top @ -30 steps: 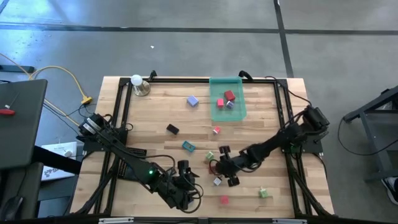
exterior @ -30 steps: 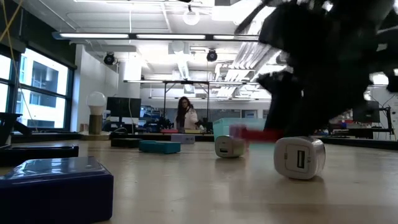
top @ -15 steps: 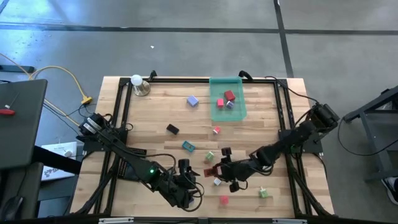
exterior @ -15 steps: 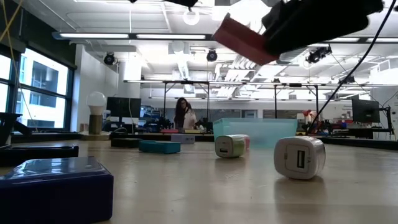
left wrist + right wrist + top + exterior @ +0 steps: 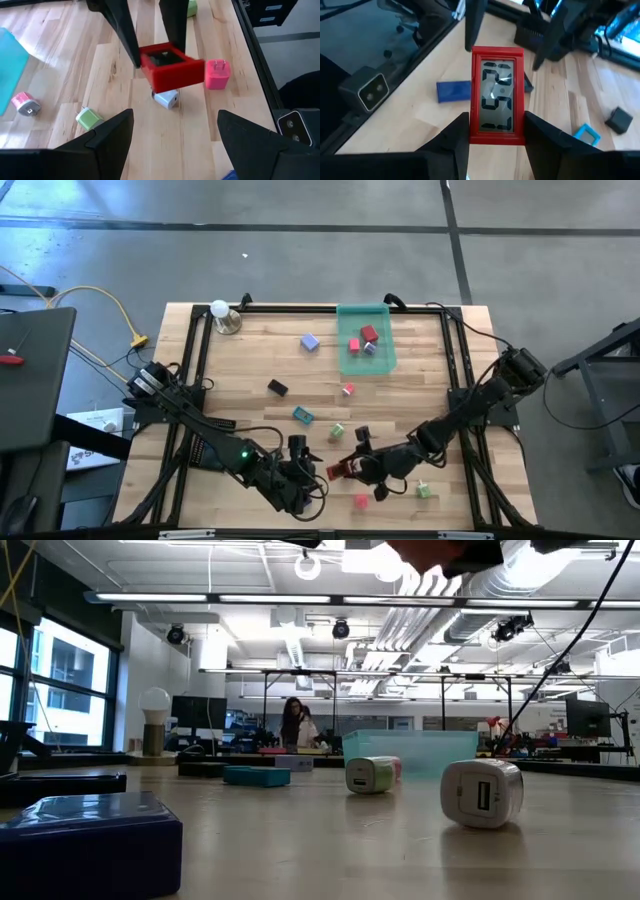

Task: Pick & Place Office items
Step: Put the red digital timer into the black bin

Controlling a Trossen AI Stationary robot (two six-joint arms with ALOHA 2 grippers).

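Note:
The office item in hand is a red-framed digital clock (image 5: 497,95), seen in the high view (image 5: 337,472) near the table's front edge. My right gripper (image 5: 498,136) is shut on it and holds it in the air. My left gripper (image 5: 175,145) stands open just to the clock's left (image 5: 310,472), its fingers pointing at the clock without touching it. Under the clock a pale blue-white cube (image 5: 166,98) sits on the wood. In the low view part of the clock and a dark part of my right gripper (image 5: 455,550) show at the top. My right gripper pinches the clock's two long sides (image 5: 476,131) between its two fingers, at the end nearest the wrist. The fingers (image 5: 122,35) slant down from the table's right and lie along the clock. The clock is lifted clear of the table, its display facing up.
A teal tray (image 5: 366,355) with red pieces stands at the back. Small pieces lie scattered: a pink plug (image 5: 217,75), green cubes (image 5: 424,491) (image 5: 89,117), a red piece (image 5: 361,501), teal (image 5: 303,415), black (image 5: 277,387) and purple (image 5: 310,342) blocks. A white ball lamp (image 5: 222,313) stands back left.
My right gripper has risen from the table with the red clock and gone toward the near edge and my left gripper, tipping closer to level. The clock has been lifted clear of the wood and has risen to the top edge of the low view, where part of it still shows.

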